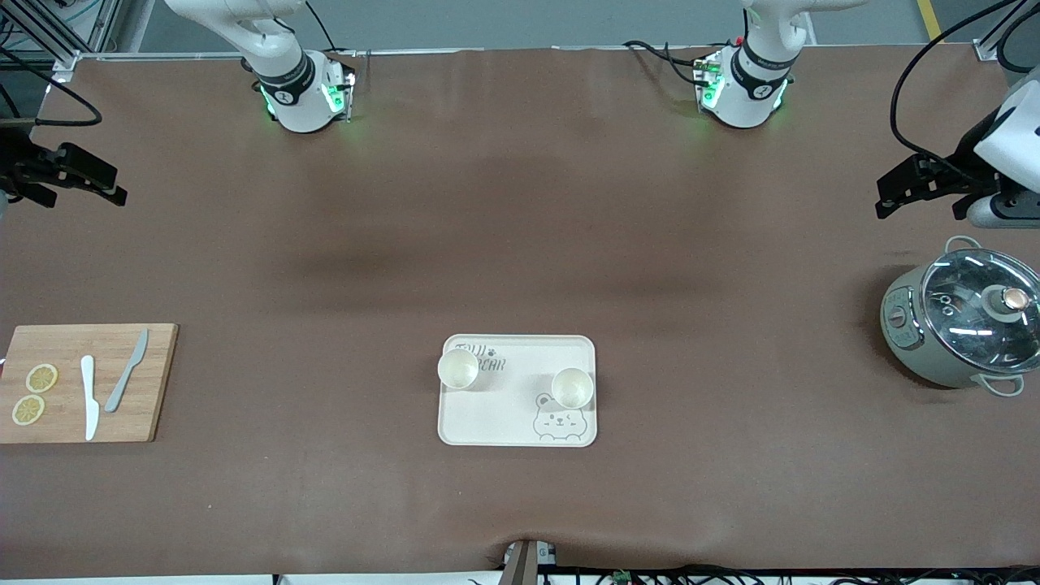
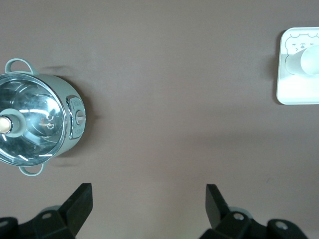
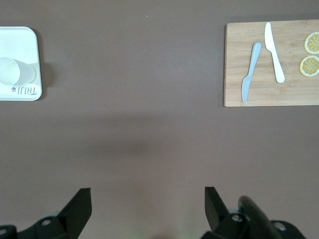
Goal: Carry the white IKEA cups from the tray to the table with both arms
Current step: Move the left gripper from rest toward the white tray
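Two white IKEA cups stand upright on the cream bear-printed tray [image 1: 504,414] in the middle of the table. One cup [image 1: 457,368] is at the corner toward the right arm's end. The other cup [image 1: 572,387] is by the bear print toward the left arm's end. My left gripper [image 1: 880,199] hangs open and empty over bare table near the pot; its wrist view [image 2: 148,191] shows one cup [image 2: 301,60] far off. My right gripper [image 1: 114,185] hangs open and empty over bare table at the right arm's end; its wrist view [image 3: 148,195] shows the other cup [image 3: 15,72].
A grey-green pot with a glass lid [image 1: 959,321] stands at the left arm's end, also in the left wrist view [image 2: 35,124]. A wooden cutting board [image 1: 154,382] with two knives and two lemon slices lies at the right arm's end, also in the right wrist view [image 3: 284,94].
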Controlling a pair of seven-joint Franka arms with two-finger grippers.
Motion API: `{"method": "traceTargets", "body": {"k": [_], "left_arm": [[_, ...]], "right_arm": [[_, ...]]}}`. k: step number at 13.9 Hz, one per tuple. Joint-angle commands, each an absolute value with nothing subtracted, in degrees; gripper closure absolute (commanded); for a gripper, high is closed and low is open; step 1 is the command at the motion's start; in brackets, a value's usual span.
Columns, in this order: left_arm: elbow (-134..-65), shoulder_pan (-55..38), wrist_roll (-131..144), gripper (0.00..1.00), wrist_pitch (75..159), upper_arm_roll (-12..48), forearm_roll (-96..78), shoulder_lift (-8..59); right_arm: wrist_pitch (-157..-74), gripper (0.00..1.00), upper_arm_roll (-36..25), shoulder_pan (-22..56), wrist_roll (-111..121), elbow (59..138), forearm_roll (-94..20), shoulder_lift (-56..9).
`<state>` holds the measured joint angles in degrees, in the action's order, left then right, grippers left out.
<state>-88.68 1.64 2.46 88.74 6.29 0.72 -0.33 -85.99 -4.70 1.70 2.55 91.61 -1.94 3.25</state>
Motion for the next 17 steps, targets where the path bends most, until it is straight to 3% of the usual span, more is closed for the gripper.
{"method": "traceTargets", "body": {"k": [1,8,17], "left_arm": [[-88.1,1.9,1.5,0.00,88.2,6.7,1.7,-0.6],[-88.3,1.8,2.1,0.00,88.2,6.7,1.7,-0.1],[-88.4,0.3,5.3,0.00,95.0,10.8,1.5,9.6]], "right_arm": [[-85.7,0.00,-4.0,0.6,2.9,91.1,-1.0,3.2],[-85.7,0.00,-4.0,0.5,2.9,91.1,-1.0,3.2],[-85.6,0.00,-4.1,0.4,2.9,91.1,-1.1,2.7]]}}
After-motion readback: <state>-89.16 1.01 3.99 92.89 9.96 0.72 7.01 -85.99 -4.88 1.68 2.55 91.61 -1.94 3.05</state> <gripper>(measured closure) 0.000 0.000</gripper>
